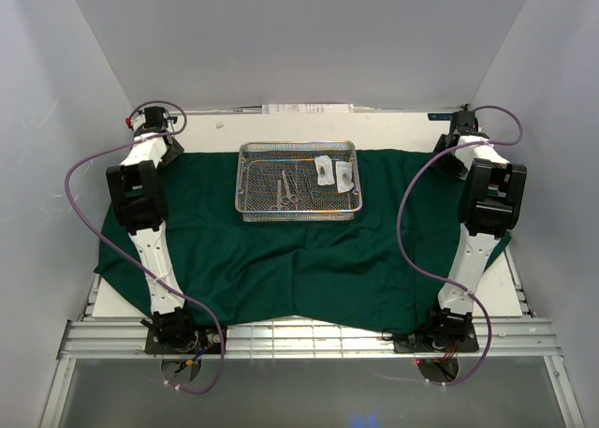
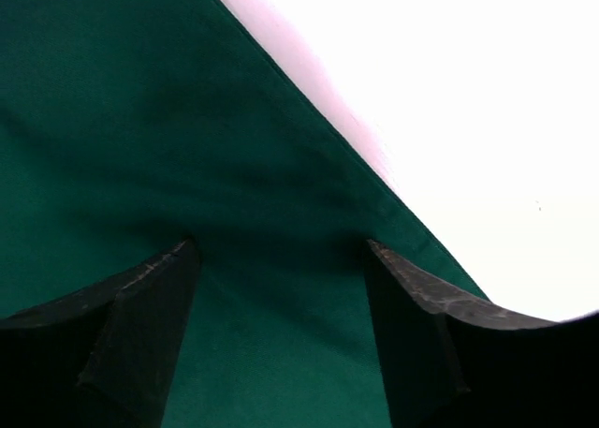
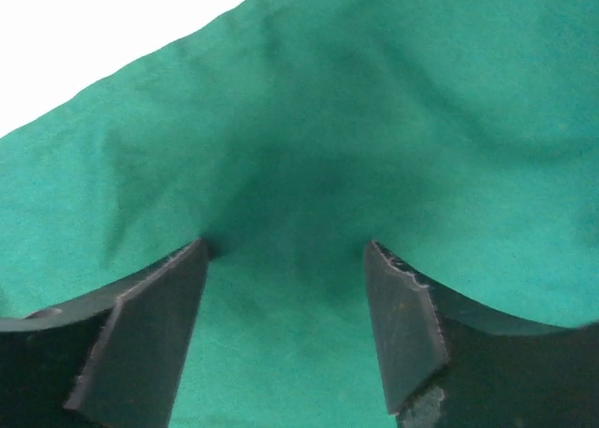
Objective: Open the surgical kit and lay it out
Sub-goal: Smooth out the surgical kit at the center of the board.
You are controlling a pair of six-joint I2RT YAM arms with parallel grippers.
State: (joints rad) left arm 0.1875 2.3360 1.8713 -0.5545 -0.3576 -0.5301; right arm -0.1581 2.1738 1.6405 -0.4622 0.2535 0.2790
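Table: white, bare strip along the top of the overhead view.

Green cloth: already unfolded and spread wide across the middle of the frame. The near edge stops at the front rail at the bottom. It likely serves as the clean field, so it has to lie flat.

Mesh tray: sits on the cloth, upper centre, square to the table. It keeps the small items together.

Scissors and forceps: lie inside the tray, left of its middle, close side by side. Not yet laid out on the cloth.

Two clear packets: inside the tray, right half, just beside each other.

Left gripper: at the cloth's far left corner, upper left of the overhead view. Jaws stand wide apart with the tips down on the fabric, right by its edge. No pinch made.

Right gripper: at the far right corner, upper right. Also spread wide, tips pressing the cloth, with fabric creasing slightly between them. Nothing clamped.

Judgement: both arms are set on the back corners, probably to pinch them and pull the cloth flat.
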